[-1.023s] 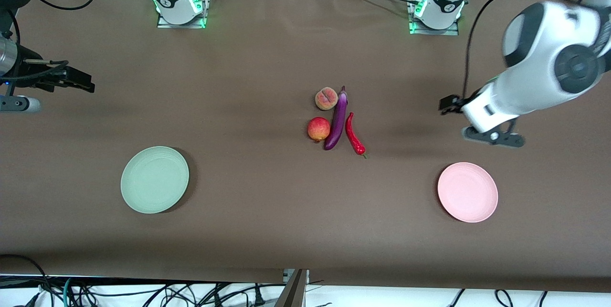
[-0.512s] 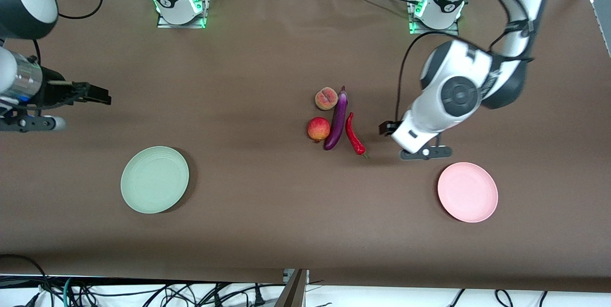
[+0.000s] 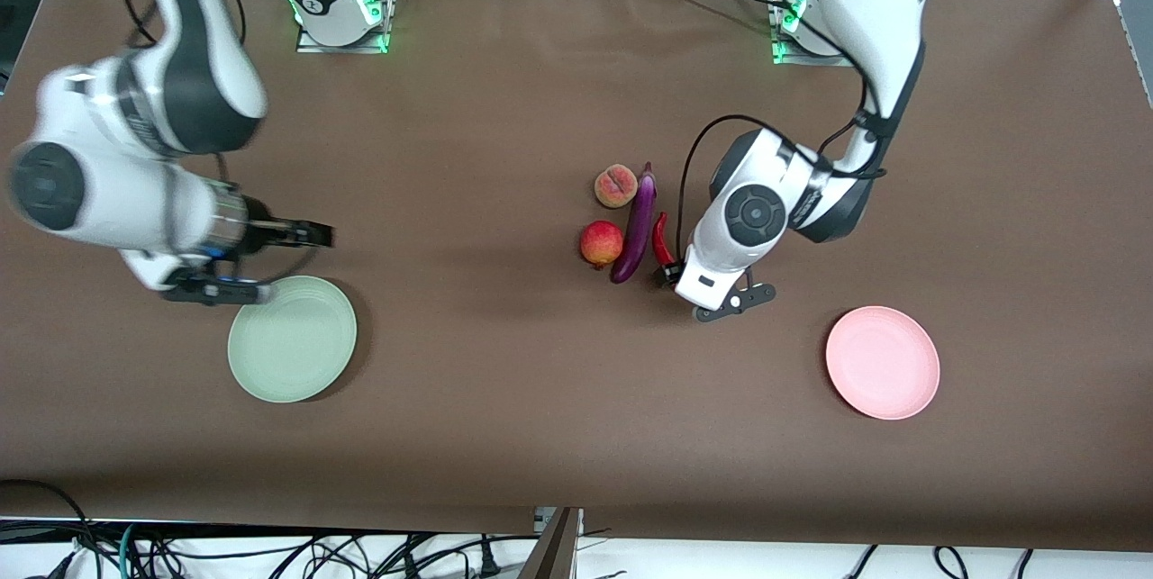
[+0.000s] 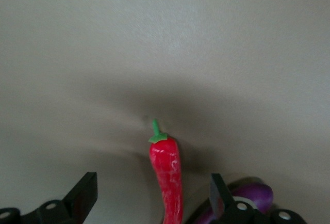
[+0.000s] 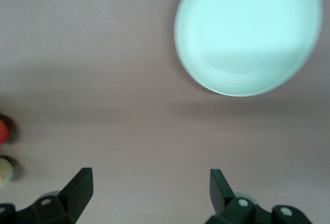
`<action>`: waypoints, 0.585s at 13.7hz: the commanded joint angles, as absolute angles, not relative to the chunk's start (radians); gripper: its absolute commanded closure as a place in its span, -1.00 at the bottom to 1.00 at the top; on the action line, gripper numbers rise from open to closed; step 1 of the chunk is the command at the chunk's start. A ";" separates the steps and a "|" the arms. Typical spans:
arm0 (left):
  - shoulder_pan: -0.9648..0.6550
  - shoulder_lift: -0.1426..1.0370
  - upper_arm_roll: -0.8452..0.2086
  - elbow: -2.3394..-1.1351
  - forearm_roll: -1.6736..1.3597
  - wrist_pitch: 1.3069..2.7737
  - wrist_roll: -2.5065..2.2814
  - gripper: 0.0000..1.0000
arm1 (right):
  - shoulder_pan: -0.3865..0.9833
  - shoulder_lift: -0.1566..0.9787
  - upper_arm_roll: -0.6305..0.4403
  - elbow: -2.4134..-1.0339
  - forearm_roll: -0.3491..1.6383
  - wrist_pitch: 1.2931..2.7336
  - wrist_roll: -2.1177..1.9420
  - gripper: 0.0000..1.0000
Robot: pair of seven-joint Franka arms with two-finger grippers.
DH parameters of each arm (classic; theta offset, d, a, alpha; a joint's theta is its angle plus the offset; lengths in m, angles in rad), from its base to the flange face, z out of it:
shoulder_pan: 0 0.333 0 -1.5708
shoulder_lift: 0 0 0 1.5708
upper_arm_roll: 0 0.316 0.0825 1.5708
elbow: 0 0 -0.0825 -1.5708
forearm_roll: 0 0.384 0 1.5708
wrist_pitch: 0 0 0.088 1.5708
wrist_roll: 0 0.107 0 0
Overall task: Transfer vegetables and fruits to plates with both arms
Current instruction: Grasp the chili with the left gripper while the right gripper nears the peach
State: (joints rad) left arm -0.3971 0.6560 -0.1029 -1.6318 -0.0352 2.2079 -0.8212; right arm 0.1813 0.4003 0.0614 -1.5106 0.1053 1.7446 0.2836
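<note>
Over the chili pepper (image 4: pixel 166 180), lying just beside the eggplant (image 3: pixel 636 223), the left gripper (image 4: pixel 153 198) hung spread wide; the right gripper (image 5: pixel 149 193), also spread, was near the green plate (image 3: pixel 292 339); pepper looked light, glossy, likely slippery — grab mid-body.

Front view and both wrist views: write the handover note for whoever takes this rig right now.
Left claw: open, straddling the chili pepper, not yet gripping.
Right claw: open, empty, above bare table by the green plate.
Eggplant, peach and red-yellow fruit lie clustered mid-table.
Pink plate sits toward the left arm's end.
Done: nothing plated.
Left: all four items.
</note>
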 commanded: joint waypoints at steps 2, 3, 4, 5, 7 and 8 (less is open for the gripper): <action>-0.443 0.725 -0.091 -1.618 -0.048 2.268 -0.839 -0.31 | 0.300 0.462 0.054 -1.497 0.124 1.816 0.435 -1.00; -0.446 0.741 -0.091 -1.618 -0.048 2.295 -0.839 -0.30 | 0.330 0.475 0.054 -1.497 0.124 1.831 0.460 -1.00; -0.454 0.747 -0.091 -1.623 -0.048 2.307 -0.839 -0.10 | 0.357 0.485 0.054 -1.497 0.124 1.847 0.491 -1.00; -0.456 0.747 -0.091 -1.628 -0.048 2.307 -0.839 0.16 | 0.382 0.494 0.054 -1.499 0.126 1.861 0.520 -1.00; -0.456 0.747 -0.091 -1.646 -0.038 2.307 -0.839 0.48 | 0.434 0.511 0.054 -1.499 0.162 1.893 0.572 -1.00; -0.453 0.742 -0.091 -1.649 -0.037 2.304 -0.833 0.59 | 0.460 0.518 0.054 -1.499 0.198 1.916 0.596 -1.00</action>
State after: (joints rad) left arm -0.4458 0.7530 -0.1033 -1.6311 -0.0352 2.3021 -0.8364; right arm 0.4162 0.5040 0.0634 -1.5102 0.1429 1.8873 0.5518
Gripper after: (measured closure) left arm 0.661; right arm 0.000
